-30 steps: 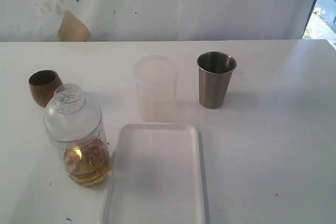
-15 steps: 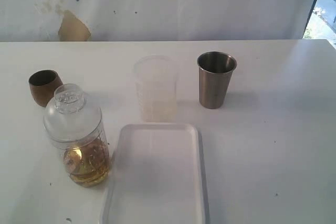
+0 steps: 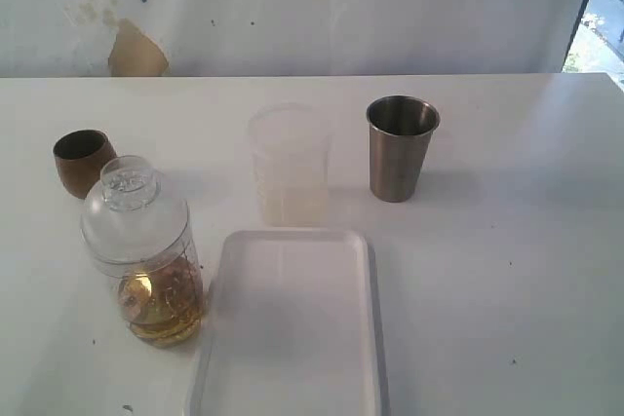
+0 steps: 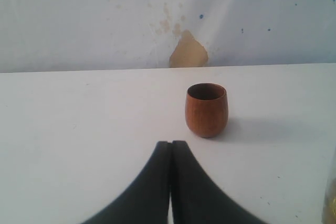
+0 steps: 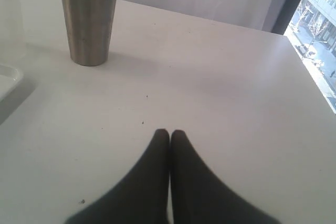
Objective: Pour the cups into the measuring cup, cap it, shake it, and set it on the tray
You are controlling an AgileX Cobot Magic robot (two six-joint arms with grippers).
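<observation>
both claws clenched on nothing: the left gripper (image 4: 170,145) faces the small rounded brown wooden cup (image 4: 206,109), the right gripper (image 5: 169,134) the tapered brushed-steel tumbler (image 5: 89,19). the clear plastic measuring cup (image 3: 161,284), amber liquid under its clear domed cap (image 3: 132,216), stands at lower left of the exterior view, just beside the flat white rectangular tray (image 3: 292,338), not on it. likely step: grasp it. open the left claw wide, grip below the dome, keep it upright, clear the rim. count: two cups, one measuring cup, one cap, one frosted translucent beaker (image 3: 289,165), one tray.
</observation>
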